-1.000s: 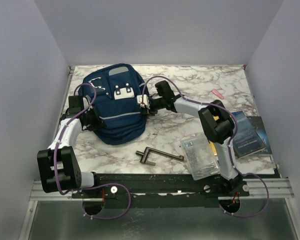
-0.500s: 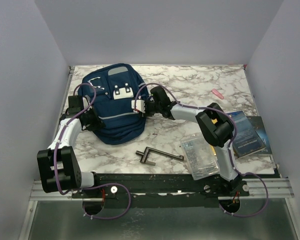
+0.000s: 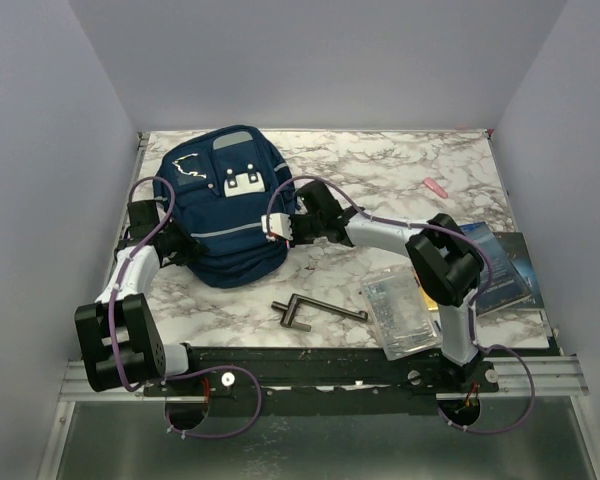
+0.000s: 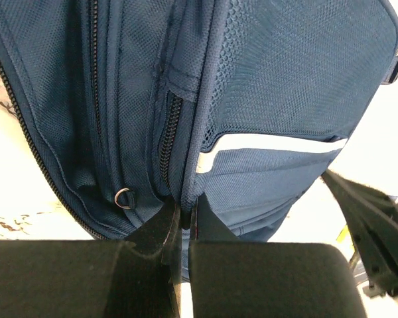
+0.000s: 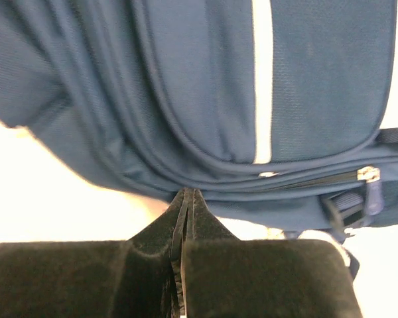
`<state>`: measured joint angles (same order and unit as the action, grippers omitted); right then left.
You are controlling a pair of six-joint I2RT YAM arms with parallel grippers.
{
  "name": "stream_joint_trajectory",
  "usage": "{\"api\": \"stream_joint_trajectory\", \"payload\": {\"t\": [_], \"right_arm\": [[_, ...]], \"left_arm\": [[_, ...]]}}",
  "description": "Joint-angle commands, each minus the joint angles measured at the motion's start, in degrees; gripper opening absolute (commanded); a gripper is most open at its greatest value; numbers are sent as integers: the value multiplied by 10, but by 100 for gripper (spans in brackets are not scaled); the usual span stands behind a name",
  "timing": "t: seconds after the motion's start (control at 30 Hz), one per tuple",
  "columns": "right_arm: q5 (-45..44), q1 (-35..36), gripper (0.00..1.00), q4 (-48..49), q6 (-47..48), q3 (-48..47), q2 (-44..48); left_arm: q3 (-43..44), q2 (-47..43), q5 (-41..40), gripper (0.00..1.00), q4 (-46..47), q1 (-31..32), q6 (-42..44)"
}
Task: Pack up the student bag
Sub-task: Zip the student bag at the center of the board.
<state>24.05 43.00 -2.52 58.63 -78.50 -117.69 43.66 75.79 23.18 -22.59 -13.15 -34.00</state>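
Bag: the student bag (image 3: pixel 225 215) lies flat at the back left of the worktop (image 3: pixel 380 180).
Left gripper (image 4: pixel 180 215): closed, apparently pinching a side seam of the bag.
Right gripper (image 5: pixel 186 195): closed at the bag's edge; whether fabric is caught cannot be told.
Technique: the zip pull (image 5: pixel 368 173) should be taken and drawn while the bag is braced.

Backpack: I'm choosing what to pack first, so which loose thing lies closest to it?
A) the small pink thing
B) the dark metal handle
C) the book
B: the dark metal handle lies just below the backpack, while the book and small pink thing sit far right.
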Motion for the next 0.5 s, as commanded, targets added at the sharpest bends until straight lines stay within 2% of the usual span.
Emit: {"api": "stream_joint_trajectory", "payload": {"t": [0.0,0.13,0.2,0.27,0.37,0.47], "right_arm": [[44,8,0,-108,-157,23,48],[104,11,1,-81,-270,36,53],[53,9,1,-12,-322,54,57],[-17,-4,1,97,-383,74,64],[-29,-26,22,143,-491,52,64],[-73,-27,34,164,-594,36,64]], "left_arm": [[-19,-27,-15,0,66,-11,-76],[-41,-38,1,0,97,-11,-101],[-37,-32,18,0,95,-11,-88],[-35,-28,17,0,84,-11,-74],[-19,-15,28,0,54,-11,-43],[-22,-21,29,0,41,-11,-24]]}}
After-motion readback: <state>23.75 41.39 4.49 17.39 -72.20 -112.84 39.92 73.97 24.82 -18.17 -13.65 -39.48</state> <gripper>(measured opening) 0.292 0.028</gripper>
